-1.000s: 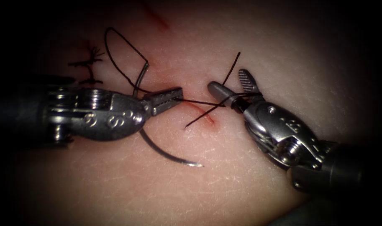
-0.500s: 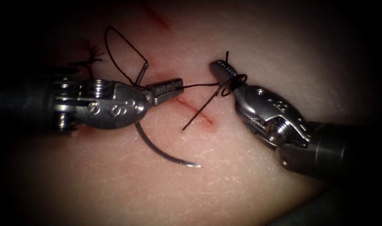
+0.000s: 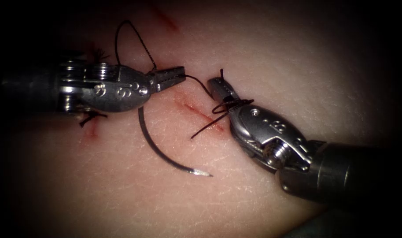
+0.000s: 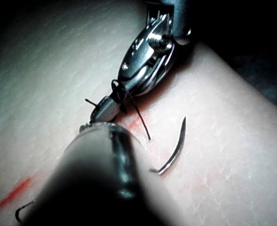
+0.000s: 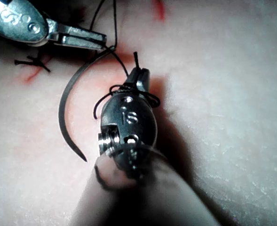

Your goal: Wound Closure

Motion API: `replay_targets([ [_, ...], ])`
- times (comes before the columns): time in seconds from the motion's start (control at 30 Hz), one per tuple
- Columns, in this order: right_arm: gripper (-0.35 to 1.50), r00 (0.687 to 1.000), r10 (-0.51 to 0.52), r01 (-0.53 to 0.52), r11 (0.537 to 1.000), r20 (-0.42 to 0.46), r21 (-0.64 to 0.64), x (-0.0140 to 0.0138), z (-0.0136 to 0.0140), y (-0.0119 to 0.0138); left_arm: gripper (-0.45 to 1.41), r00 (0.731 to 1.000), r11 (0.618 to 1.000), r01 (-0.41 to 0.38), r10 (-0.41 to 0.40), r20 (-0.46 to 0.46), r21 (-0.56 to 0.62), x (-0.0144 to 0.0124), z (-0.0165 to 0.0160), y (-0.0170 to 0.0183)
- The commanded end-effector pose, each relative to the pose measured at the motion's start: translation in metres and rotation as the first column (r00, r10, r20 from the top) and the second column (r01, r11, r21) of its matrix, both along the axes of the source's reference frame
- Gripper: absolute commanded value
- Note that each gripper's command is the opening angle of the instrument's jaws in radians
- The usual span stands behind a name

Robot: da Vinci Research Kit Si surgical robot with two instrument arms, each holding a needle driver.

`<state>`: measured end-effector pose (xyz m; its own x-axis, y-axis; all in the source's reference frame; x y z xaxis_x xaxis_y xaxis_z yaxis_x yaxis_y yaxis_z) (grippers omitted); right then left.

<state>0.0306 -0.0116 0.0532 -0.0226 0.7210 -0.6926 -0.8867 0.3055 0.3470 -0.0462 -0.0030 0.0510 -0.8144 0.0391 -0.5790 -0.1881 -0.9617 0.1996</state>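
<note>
There are two tools here. The left tool [image 3: 176, 76] is closing its two jaws tight on the thread [image 3: 200, 83]. The right tool [image 3: 217, 86] is also keeping its two jaws pressed together, and they are pinching the short end of the thread, which is poking out just past the tip. Loops of thread are wrapping around the right tool just behind its jaws. In the right wrist view the same loops are sitting around the right tool [image 5: 139, 79] behind its jaws.

One thread is running between the two tips, from the left jaws across to the right jaws. A loose tail of it is hanging down from the loops and is lying across the cut [image 3: 203, 115]. Behind the left jaws another piece of thread is rising in one big loop.

There is one needle [image 3: 159, 152]. No jaws are holding it. It is lying flat on the tissue [image 3: 236, 198], below the left jaws and on the left side of the cut. Its sharp point is resting on top of the tissue, not in it. Its other end is hiding under the left tool.

There is more than one cut; one is a thin red line below and between the two tips. Finished knots are lying further back, on both sides of the body of the left tool. Red fluid [image 3: 91, 133] is staining the tissue just under the lower knot.
</note>
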Motion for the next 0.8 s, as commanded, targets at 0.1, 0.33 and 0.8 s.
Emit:
replay_targets([
  [0.1, -0.35, 0.999, -0.007, 0.01, 0.998, 0.045, -0.061, 0.0023, -0.0008, -0.0023, -0.45, 1.0, 1.0, 0.001, 0.0, -0.03, 0.006, -0.0006, 0.0019, 0.003],
  [0.33, -0.35, 0.996, -0.022, 0.028, 0.998, 0.087, -0.064, 0.0042, -0.0007, -0.0043, -0.45, 0.998, 0.999, 0.039, -0.038, -0.044, 0.018, -0.0015, 0.0029, 0.0072],
  [0.8, -0.35, 0.994, -0.066, 0.07, 0.996, 0.081, -0.047, 0.0078, -0.0015, -0.0078, -0.45, 0.991, 0.993, 0.119, -0.12, 0.053, 0.023, -0.0042, 0.0016, 0.0158],
])
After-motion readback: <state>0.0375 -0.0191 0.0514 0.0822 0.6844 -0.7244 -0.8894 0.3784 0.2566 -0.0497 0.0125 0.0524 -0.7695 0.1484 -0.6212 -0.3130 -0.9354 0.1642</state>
